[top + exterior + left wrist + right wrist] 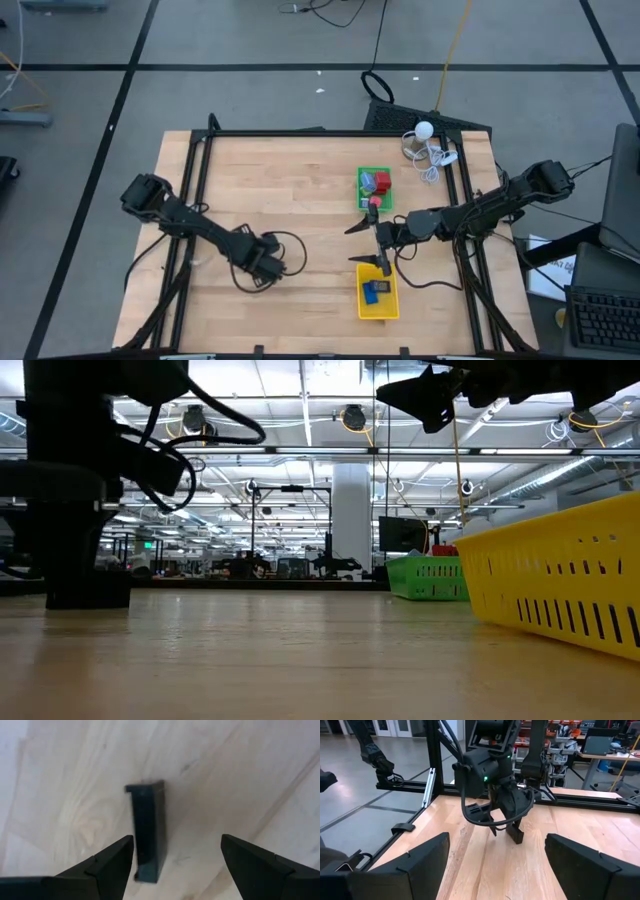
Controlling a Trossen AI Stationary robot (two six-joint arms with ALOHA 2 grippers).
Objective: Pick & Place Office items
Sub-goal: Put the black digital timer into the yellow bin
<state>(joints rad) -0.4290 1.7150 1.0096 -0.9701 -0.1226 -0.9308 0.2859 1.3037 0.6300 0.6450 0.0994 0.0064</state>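
A dark navy rectangle (pixel 148 830) lies flat on the wooden table between the fingers of my open left gripper (pixel 177 847), nearer one finger and apart from both. The right wrist view shows it (pixel 516 835) under my left gripper (pixel 505 822). In the high view my left gripper (pixel 268 262) hides it. My right gripper (pixel 365 245) hangs open above the table between the green tray (pixel 375 168) and the yellow tray (pixel 380 315), holding nothing. Red (pixel 381 183) and light blue (pixel 368 180) pieces lie in the green tray, and dark blue pieces (pixel 375 291) in the yellow one.
A black frame rail (pixel 300 133) runs along the table's far edge and down both sides. A white round thing with white cable (pixel 425 130) sits at the far right corner. The low view shows the yellow tray (pixel 560 575) close by and the green tray (pixel 425 578) farther off.
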